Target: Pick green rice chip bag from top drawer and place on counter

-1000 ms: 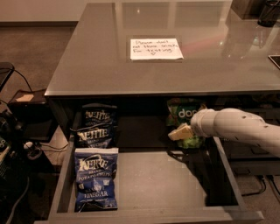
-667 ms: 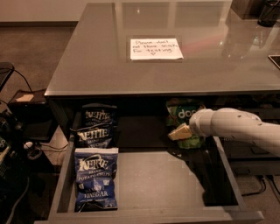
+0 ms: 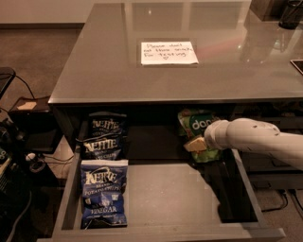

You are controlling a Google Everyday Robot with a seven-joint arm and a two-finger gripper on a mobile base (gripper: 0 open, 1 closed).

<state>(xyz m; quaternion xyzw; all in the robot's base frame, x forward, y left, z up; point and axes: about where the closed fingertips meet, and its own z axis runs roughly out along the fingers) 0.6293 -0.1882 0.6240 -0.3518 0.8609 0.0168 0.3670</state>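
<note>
Right of centre, the tool [image 3: 196,143] sits against the green rice chip bag [image 3: 200,124] in the top drawer [image 3: 170,194]. Whether it is clamped on the bag, I cannot tell.

You get only part of the green bag [image 3: 198,124]: its far end sits in shadow under the counter [image 3: 118,71] edge, and the gripper [image 3: 195,144], at the drawer's far right, covers its right side and cuts the white lettering short. Whether the gripper touches the bag or only sits in front of it, you cannot tell. The arm [image 3: 258,141] runs off the right edge. The drawer [image 3: 170,198] is dark at its far end, and its near lip is clipped by the bottom edge. The note [image 3: 169,52] is too blurred to read. The two far Kettle bags [image 3: 105,137] overlap in shadow. A dark object [image 3: 289,12] at the counter's far right is cut off and unidentifiable.
</note>
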